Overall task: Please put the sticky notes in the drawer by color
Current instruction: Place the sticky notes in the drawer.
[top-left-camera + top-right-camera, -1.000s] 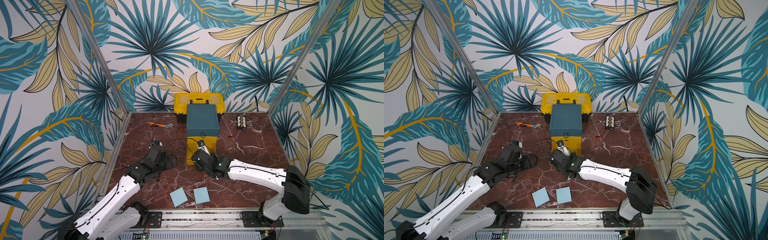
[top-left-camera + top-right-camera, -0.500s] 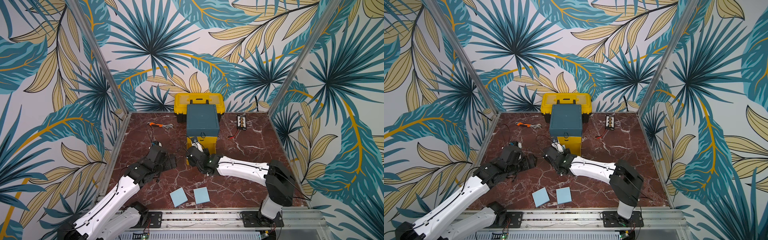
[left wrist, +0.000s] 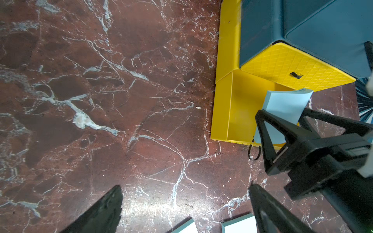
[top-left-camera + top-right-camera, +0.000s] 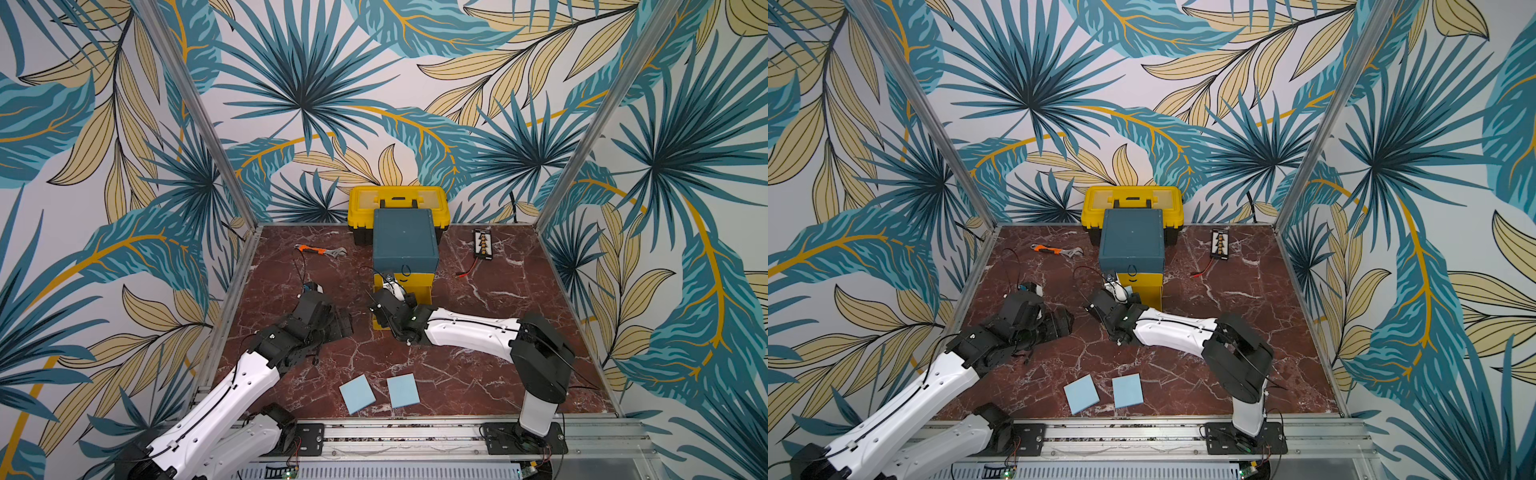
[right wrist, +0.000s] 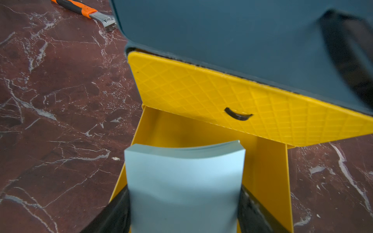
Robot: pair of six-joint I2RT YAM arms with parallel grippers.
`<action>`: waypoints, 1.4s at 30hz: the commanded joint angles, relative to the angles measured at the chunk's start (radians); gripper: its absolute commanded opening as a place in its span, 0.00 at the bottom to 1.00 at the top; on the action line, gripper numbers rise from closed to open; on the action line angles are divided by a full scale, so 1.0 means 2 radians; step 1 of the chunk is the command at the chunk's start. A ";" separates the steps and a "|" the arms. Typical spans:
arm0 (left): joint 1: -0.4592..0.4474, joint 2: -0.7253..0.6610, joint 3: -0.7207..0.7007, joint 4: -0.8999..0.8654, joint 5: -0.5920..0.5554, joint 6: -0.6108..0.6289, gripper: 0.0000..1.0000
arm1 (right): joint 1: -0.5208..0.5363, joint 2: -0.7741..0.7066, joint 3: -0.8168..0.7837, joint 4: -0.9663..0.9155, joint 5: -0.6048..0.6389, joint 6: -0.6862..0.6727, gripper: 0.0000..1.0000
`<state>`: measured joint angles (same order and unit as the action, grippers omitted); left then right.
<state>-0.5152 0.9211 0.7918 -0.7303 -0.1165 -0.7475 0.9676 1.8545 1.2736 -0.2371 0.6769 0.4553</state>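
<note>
Fingers (image 3: 107, 207) of the left gripper (image 3: 184, 187) stand wide apart, empty, left of the three-drawer chest (image 4: 405, 241). Two light blue sticky pads (image 4: 357, 392) (image 4: 402, 390) lie before the chest. The right gripper (image 5: 183, 201) pinches a bowed blue pad (image 5: 183, 177) over the chest's open bottom drawer (image 5: 268, 171).

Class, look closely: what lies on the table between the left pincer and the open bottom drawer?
Nothing: in the left wrist view, the table between the left pincer and the open bottom drawer is bare marble.

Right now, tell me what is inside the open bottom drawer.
Only bare yellow floor shows in the bottom drawer. The blue pad in the right fingers covers the front part; the chest hides the back.
</note>
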 commanded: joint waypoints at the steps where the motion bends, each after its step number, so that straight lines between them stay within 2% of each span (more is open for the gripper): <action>1: 0.004 -0.002 -0.004 -0.005 -0.009 0.008 1.00 | -0.005 0.015 0.007 0.023 0.009 0.002 0.77; 18: 0.006 -0.001 0.007 -0.012 -0.012 0.016 1.00 | -0.025 0.041 0.012 0.029 -0.004 0.025 0.77; 24: 0.006 -0.001 0.006 -0.011 -0.012 0.016 1.00 | -0.027 0.048 0.030 -0.006 -0.017 0.029 0.92; 32: 0.007 0.003 0.004 -0.004 -0.009 0.015 1.00 | -0.028 0.015 0.034 -0.022 -0.027 0.022 0.95; 42: 0.008 0.015 -0.002 0.017 0.003 0.010 1.00 | -0.027 -0.082 0.021 -0.104 -0.051 0.028 0.95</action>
<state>-0.5083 0.9504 0.7918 -0.7280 -0.1192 -0.7258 0.9134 1.7443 1.3296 -0.3428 0.5945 0.5011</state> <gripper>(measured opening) 0.997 0.949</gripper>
